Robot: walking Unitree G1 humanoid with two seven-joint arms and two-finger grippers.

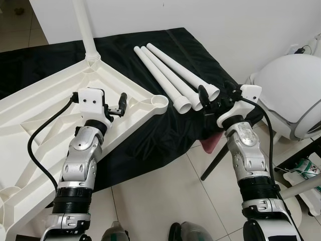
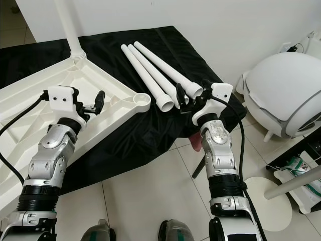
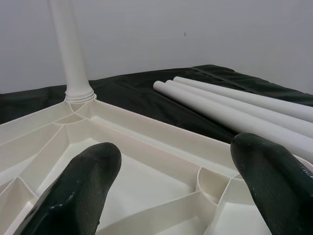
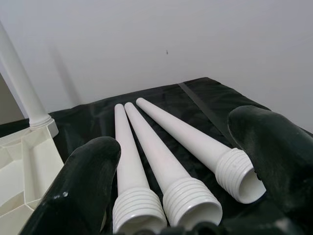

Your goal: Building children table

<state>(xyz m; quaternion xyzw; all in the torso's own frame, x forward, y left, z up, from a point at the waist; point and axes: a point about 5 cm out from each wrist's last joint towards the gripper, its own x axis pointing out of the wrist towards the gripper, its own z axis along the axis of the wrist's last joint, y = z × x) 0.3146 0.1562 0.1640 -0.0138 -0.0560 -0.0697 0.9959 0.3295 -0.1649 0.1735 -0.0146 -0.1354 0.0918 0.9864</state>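
Both arms reaching fwd over black cloth. Left gripper above upturned tabletop, near its front corner socket; fingers spread wide, gripping nothing. Right gripper at threaded ends of three loose legs, fingers parted either side of them, not closed on any; contact w/ legs can't be judged.

Tabletop lying underside up, ribs showing, white, partly on cloth, near edge cut off at frame's left & bottom. One leg already standing upright in far corner socket, top cut off by frame. Front socket holding nothing. Ribbed compartments of underside holding nothing.

Three legs side by side on cloth, touching or nearly so, tapered ends toward wall, threaded open ends toward robot. Just right of tabletop, apart from it.

White domed object at right on tiled floor, cut off by frame; what it is unclear. Pink item under cloth edge mostly hidden by right arm.
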